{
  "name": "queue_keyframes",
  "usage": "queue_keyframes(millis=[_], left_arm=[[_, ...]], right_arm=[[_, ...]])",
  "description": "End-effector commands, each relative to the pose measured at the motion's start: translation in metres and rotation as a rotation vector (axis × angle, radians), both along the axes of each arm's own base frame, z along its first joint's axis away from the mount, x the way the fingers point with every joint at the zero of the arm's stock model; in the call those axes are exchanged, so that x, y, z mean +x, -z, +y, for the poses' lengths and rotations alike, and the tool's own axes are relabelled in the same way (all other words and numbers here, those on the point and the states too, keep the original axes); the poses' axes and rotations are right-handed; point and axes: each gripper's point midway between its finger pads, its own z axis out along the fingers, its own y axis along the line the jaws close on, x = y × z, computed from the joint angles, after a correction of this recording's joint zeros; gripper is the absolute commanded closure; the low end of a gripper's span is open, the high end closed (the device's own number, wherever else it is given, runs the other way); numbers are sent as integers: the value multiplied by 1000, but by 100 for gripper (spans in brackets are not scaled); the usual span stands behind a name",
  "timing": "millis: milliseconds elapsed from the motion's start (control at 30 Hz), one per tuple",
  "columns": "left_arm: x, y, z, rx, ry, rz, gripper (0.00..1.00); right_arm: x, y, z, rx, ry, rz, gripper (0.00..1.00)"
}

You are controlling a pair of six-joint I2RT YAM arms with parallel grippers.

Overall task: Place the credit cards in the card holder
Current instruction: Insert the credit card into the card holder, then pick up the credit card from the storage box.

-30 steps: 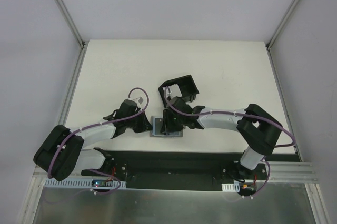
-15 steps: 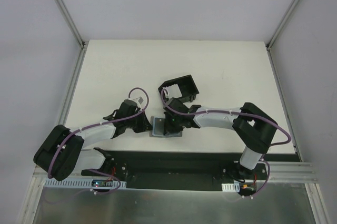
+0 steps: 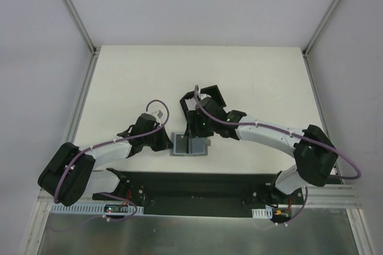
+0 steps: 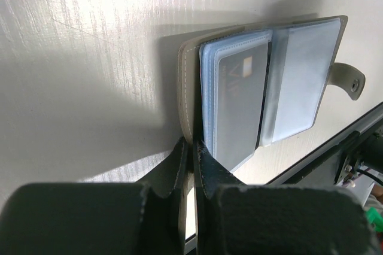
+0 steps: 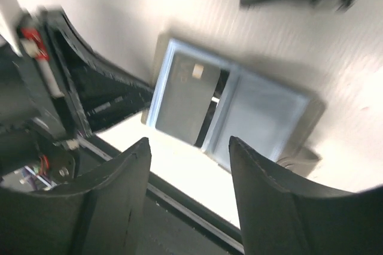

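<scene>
Bright even light, soft shadows, right wrist view motion-blurred

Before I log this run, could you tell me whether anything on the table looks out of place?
Nothing damaged. The card holder sits skewed to the table edges, and one dark card sits in the open grey wallet, not the holder.

A robotics lab test cell is shown. A white table is enclosed by plain pale panels held in aluminium profiles. Two robot arms are bolted to a black base plate at the near edge, and purple cables and a bare circuit board are left exposed.
</scene>
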Motion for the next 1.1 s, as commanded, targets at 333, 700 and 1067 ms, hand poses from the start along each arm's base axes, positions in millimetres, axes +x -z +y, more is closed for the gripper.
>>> queue_keyframes(millis=[333, 700, 1067], left_arm=[[-16, 7, 10, 42, 17, 61, 100], [-16, 4, 10, 41, 22, 50, 100], [-16, 6, 11, 51, 26, 51, 100]], right_arm=[[123, -89, -45, -14, 43, -188, 30], [172, -35, -32, -66, -7, -48, 24], [181, -2, -30, -54, -40, 9, 12]])
